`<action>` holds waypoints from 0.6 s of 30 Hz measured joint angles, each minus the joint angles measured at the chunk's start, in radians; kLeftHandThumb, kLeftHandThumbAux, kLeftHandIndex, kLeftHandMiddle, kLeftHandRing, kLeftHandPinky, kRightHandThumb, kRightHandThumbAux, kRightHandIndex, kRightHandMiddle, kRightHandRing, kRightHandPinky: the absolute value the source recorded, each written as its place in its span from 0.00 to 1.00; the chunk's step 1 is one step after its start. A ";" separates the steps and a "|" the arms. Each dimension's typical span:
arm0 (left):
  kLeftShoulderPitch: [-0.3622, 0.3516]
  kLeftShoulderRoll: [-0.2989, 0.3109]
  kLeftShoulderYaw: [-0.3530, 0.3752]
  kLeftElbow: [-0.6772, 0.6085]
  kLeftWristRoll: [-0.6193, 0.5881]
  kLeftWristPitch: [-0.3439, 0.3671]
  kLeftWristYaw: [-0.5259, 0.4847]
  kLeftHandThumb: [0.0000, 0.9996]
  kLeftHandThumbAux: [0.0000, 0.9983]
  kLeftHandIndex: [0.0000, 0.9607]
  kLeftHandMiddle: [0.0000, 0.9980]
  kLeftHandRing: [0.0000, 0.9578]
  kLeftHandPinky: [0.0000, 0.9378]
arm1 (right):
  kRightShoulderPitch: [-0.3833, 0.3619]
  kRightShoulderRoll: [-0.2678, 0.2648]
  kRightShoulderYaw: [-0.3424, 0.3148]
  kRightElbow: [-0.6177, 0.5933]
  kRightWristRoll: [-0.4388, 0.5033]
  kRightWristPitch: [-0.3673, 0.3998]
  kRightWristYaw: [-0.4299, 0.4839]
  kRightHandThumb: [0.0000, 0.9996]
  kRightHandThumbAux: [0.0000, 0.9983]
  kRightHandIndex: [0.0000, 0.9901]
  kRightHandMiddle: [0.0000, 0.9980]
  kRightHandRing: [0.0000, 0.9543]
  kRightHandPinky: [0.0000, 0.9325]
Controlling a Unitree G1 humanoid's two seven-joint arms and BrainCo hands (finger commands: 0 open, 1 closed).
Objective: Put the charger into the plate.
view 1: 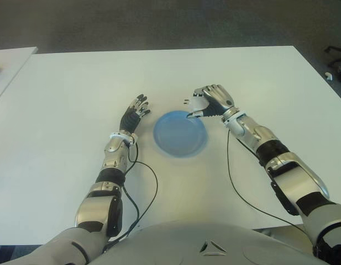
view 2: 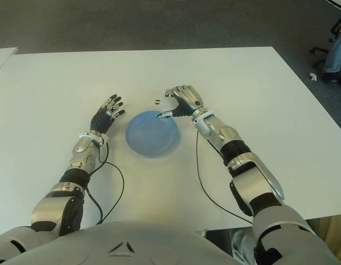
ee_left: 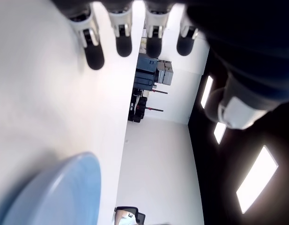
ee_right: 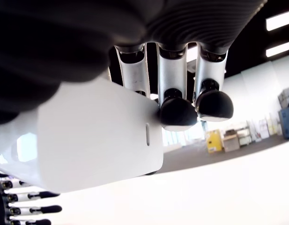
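**A:** Where's the charger?

**B:** White charger (view 1: 197, 103) is clamped in the right hand (view 1: 211, 102), fingers curled around it. Prongs stick out on the robot's left side. Right wrist view confirms: white block fills the palm, dark fingertips (ee_right: 178, 112) pressed against its edge.

**A:** Relative to the plate?

**B:** At the far rim of the blue plate (view 1: 180, 134), over its right-hand far edge. Not in the plate. Can't tell if the charger touches the rim.

**A:** Left hand?

**B:** Left hand (view 1: 135, 113) is just left of the plate, fingers straight and spread, holding nothing. Can't tell if it touches the table.

**A:** Surface?

**B:** White table (view 1: 65, 110), plate near the middle. Black cables (view 1: 148, 193) trail from both forearms toward the torso.
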 measured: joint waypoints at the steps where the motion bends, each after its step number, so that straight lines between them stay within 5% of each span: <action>1: 0.000 -0.002 0.001 -0.002 0.000 0.001 0.000 0.00 0.55 0.03 0.07 0.04 0.01 | -0.006 0.009 0.003 0.016 0.000 -0.001 0.000 0.74 0.71 0.44 0.85 0.89 0.91; 18: 0.009 -0.016 0.011 -0.029 0.001 0.020 0.002 0.00 0.55 0.03 0.07 0.04 0.02 | -0.048 0.110 0.022 0.144 0.003 -0.018 -0.015 0.74 0.71 0.44 0.86 0.89 0.90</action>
